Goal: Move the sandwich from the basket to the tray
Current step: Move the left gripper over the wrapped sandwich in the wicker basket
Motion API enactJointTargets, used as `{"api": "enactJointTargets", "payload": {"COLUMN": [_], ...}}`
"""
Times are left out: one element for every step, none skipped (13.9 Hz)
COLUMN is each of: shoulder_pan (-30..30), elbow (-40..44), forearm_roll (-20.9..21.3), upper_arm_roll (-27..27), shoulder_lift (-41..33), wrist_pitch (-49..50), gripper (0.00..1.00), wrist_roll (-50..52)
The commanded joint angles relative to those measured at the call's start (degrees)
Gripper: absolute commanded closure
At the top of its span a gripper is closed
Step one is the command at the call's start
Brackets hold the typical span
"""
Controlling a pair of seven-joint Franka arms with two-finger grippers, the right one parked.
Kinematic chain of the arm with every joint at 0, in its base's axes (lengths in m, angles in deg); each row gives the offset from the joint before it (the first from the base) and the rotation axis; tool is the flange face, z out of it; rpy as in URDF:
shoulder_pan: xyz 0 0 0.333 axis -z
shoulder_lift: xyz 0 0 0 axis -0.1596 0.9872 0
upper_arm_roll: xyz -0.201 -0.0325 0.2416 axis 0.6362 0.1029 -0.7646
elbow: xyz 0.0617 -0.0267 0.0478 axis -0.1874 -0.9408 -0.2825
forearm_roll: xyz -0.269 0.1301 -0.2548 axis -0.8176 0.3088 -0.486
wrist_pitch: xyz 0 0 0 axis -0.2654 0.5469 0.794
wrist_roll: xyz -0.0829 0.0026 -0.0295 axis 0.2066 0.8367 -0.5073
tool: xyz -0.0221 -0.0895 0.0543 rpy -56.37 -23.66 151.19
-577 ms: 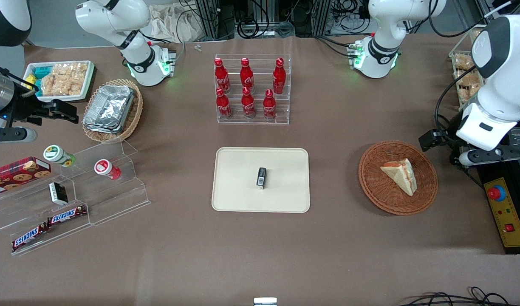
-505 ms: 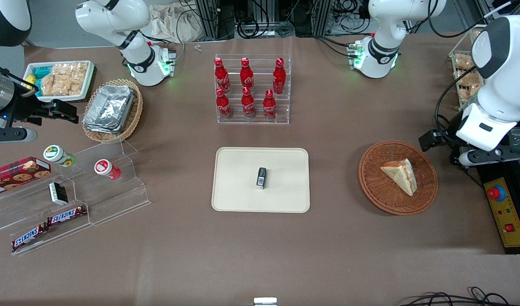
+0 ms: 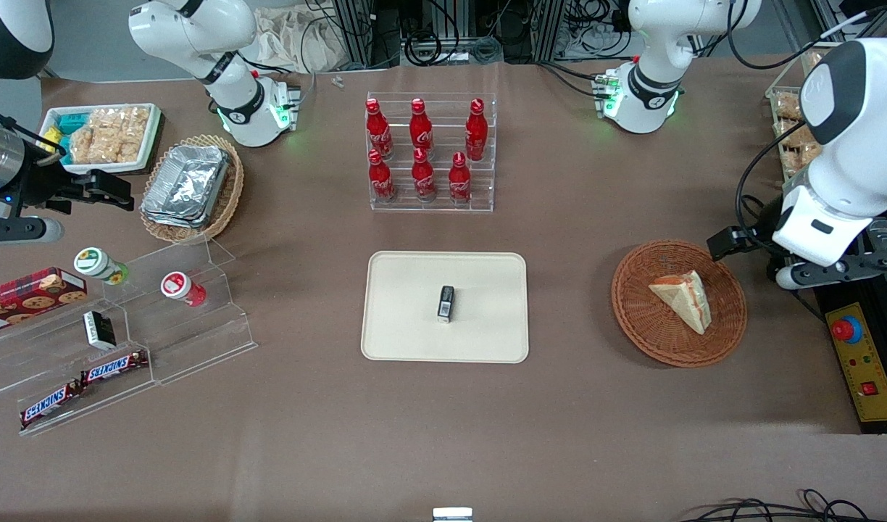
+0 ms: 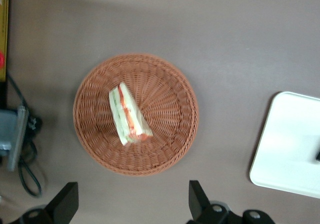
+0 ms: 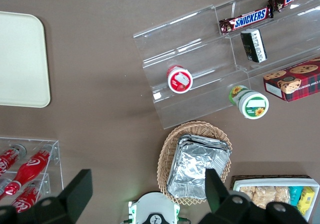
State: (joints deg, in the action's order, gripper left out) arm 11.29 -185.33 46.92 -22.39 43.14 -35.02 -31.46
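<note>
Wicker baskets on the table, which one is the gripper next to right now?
The round reddish-brown basket holding the sandwich; the open gripper hovers beside it. The tan oval basket holds foil trays, toward the parked arm's end.

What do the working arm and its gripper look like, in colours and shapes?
The left arm has smooth, rounded white shells with a dark grey joint band, and black cables run along it. Its gripper, open near the basket, has two black, wedge-shaped fingers on a black body with small silver screws.

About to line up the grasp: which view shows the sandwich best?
The left wrist view: the sandwich lies unobstructed in the basket, the open gripper above the table beside it. Front view shows it smaller; right wrist view misses it.
</note>
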Motion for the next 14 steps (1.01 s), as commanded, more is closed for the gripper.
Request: {"api": "enactJointTargets", "payload": {"shoulder_pan": [-0.17,-0.17,-0.26,-0.26,-0.17,-0.17,-0.17,-0.17,-0.17,-0.17,-0.17,-0.17,-0.08,-0.08], "elbow": [-4.29,-6.48,-8.94,-11.66,-13.95,-16.15,-16.87,-16.7,-16.79,-16.7,-16.35,-16.35,-16.44,-16.7], "forearm_roll": [-0.22,-0.13,-0.04,-0.04,0.04,0.13,0.13,0.13,0.13,0.13,0.22,0.22,0.22,0.31], "upper_arm_roll": [-0.09,-0.09,-0.18,-0.61,-1.57,-1.76,-2.11,-2.55,-2.55,-2.64,-3.07,-4.38,-4.48,-4.48], "shoulder_lift": [0.59,0.59,0.68,1.11,1.72,2.77,3.83,5.06,5.85,6.99,7.87,8.58,8.76,8.85], "wrist_pitch": [-2.88,-5.25,-8.14,-11.22,-14.9,-18.51,-20.11,-20.13,-20.21,-20.3,-20.48,-20.91,-21.61,-22.05], "gripper": [0.02,0.02,0.02,0.02,0.02,0.02,0.02,0.03,0.03,0.03,0.03,0.03,0.03,0.03], "wrist_roll": [9.36,11.74,13.86,16.84,20.35,22.64,25.02,27.39,29.59,31.44,32.24,32.86,34.95,35.41]}}
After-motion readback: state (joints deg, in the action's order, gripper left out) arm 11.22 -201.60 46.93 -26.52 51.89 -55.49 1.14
